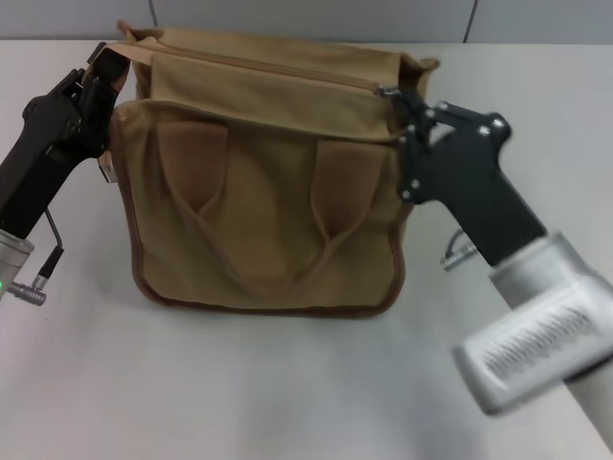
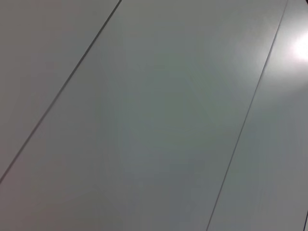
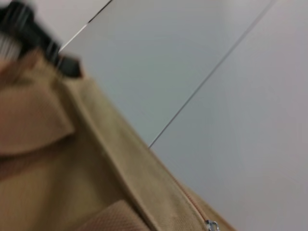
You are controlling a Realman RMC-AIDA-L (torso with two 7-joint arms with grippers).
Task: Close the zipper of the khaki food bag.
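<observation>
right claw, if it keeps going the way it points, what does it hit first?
Probably the bag: the right claw already sits at its top right corner, at the zipper end, pointing left along that line. Contact can't be confirmed; depth is unclear.

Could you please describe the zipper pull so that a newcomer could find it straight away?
Start at the khaki food bag on the table. Follow the zipper along its top towards the right hand. The pull is the only silver metal piece there.

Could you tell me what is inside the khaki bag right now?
Nothing shows: the bag has its top panel and zipper covering the inside, so any contents are hidden.
</observation>
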